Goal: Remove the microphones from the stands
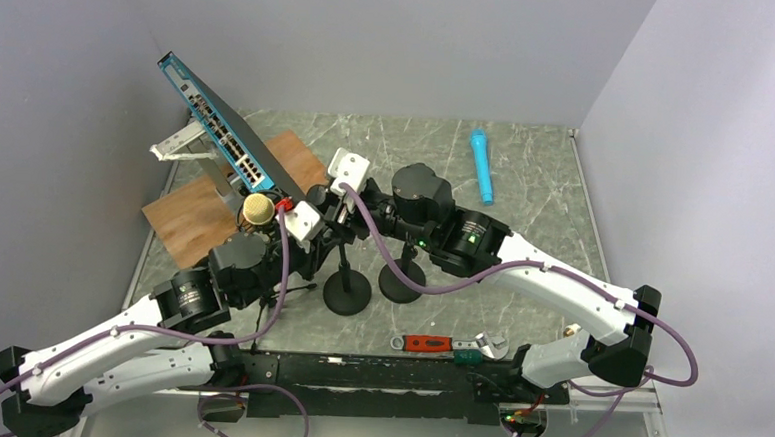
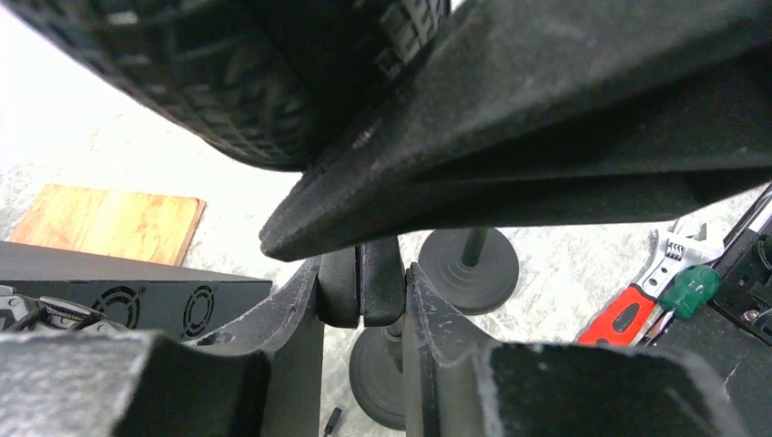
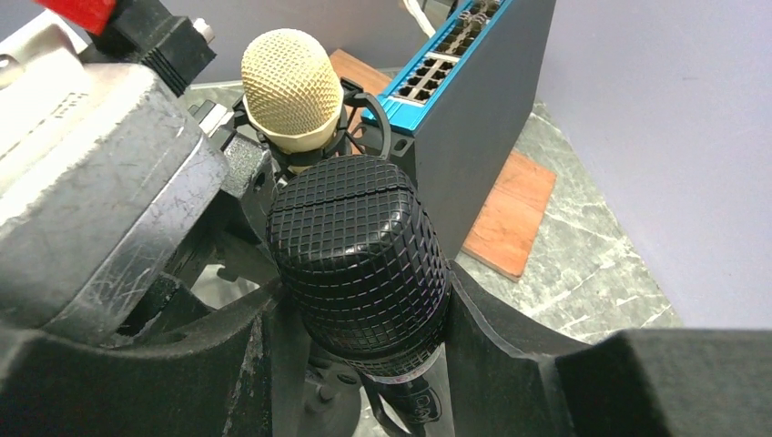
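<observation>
**Both jaws closed, black mic between stand and right arm**

- Right gripper [image 3: 364, 305]: jaws part open, pressed on both sides of the black mic [image 3: 355, 241] at its grille head. The head points up.
- Left gripper [image 2: 362, 273]: jaws nearly together, clamped on a small black piece at the top of the stand [image 2: 371, 382]. The stand's round base is below on the bench [image 1: 524, 206].
- Cannot tell whether the black mic's body is seated in the stand's clip, as the lower part is hidden.
- Cream mic [image 3: 291, 86] sits in a mount just left of the black mic.
- Second stand [image 1: 401, 279] is just right of the first.
- Switch [image 1: 218, 130] leans over a wood board [image 1: 188, 223] at rear left.
- Blue tube [image 1: 481, 165] lies at rear right and a wrench [image 1: 452, 344] at the near edge.
</observation>
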`<move>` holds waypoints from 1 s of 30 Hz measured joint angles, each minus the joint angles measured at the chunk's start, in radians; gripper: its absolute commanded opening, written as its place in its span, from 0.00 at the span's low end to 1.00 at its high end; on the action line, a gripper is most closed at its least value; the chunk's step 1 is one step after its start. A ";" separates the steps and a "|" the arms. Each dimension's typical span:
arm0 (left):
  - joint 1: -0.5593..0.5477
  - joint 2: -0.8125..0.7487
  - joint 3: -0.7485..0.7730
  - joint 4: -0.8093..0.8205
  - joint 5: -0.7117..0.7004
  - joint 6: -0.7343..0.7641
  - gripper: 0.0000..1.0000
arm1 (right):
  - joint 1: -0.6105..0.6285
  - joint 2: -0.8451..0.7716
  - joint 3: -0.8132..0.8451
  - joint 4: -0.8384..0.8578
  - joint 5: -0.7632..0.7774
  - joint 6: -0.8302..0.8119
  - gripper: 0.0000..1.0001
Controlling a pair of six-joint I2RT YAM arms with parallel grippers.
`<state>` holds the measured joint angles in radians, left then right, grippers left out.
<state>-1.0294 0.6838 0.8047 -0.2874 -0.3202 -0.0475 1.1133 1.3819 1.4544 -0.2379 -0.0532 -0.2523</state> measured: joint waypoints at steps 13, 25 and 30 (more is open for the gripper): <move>-0.001 -0.024 -0.016 0.002 0.010 -0.009 0.00 | 0.001 -0.033 0.000 0.126 0.232 0.040 0.00; 0.000 0.023 0.020 -0.015 0.006 -0.022 0.20 | -0.001 -0.237 -0.056 0.299 0.480 -0.068 0.00; 0.000 0.051 0.045 -0.032 0.007 -0.027 0.47 | -0.053 -0.356 -0.178 0.413 0.625 -0.169 0.00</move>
<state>-1.0298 0.7349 0.8494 -0.3191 -0.3134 -0.0746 1.0603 1.0264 1.2762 0.1753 0.5720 -0.4213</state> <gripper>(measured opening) 0.406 0.510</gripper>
